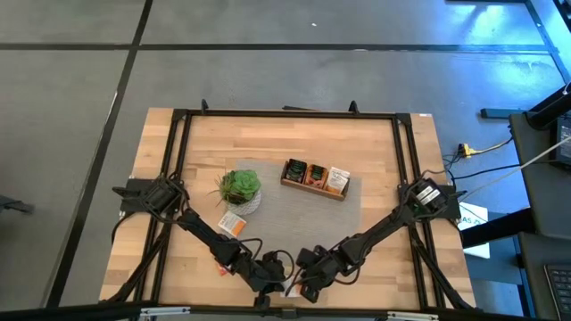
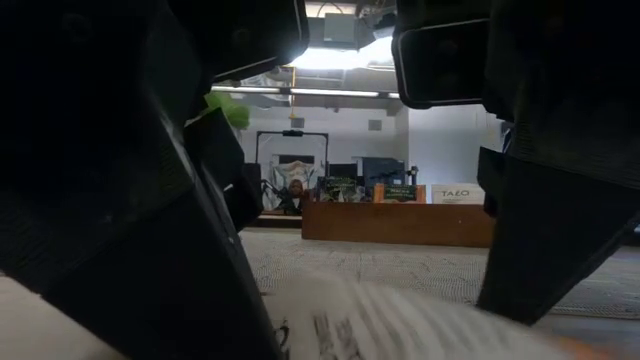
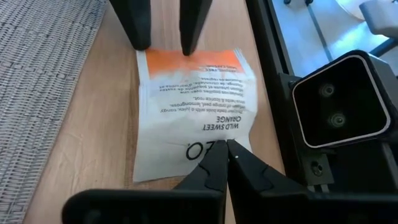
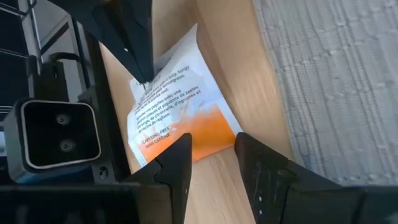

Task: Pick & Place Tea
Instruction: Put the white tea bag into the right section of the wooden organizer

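A white tea sachet with an orange end [image 3: 186, 106] lies on the wood at the table's near edge, between both grippers; it also shows in the right wrist view [image 4: 168, 106] and blurred in the low view [image 2: 400, 320]. My left gripper [image 3: 227, 147] is shut at its white, printed end. My right gripper [image 4: 211, 155] is open, and its fingers [image 3: 140, 31] stand at the orange end. Another sachet [image 1: 232, 224] lies flat beside the potted plant [image 1: 239, 187]. More sachets stand in the wooden box [image 1: 314, 176]. My left gripper has its shut fingertips on the sachet's white end [image 3: 211, 134], near the printed name, slanting down from above. Whether they pinch a fold or only press on it I cannot tell. The sachet's orange end rests on the wood. Whether my right gripper's fingertips touch the orange end [image 4: 205, 134] I cannot tell.
A grey woven mat [image 1: 294, 214] covers the table's middle, just beyond the sachet. The low camera's housing [image 3: 336, 102] and the black frame rail sit right beside the sachet at the near edge. Both arms crowd the same spot.
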Robot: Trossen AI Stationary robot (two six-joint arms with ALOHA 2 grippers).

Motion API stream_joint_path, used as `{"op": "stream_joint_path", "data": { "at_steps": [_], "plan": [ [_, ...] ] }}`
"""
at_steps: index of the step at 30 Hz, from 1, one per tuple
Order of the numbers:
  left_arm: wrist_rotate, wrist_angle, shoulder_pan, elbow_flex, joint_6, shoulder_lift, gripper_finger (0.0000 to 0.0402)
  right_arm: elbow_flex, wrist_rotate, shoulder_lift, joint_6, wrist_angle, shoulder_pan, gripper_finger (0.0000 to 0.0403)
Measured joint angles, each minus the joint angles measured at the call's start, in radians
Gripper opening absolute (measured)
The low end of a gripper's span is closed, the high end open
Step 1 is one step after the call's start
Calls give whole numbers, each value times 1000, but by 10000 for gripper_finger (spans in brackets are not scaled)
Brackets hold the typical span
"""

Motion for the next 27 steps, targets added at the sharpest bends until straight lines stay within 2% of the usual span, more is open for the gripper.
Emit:
{"op": "stream_joint_path", "data": {
  "at_steps": [13, 27],
  "plan": [
    [34, -34, -5, 1, -45, -1, 2, -1, 8, -21, 52, -82, 1, 133],
    [-31, -28, 1, 1, -123, -1, 2, -3, 8, -21, 106, -54, 2, 133]
  ]
}}
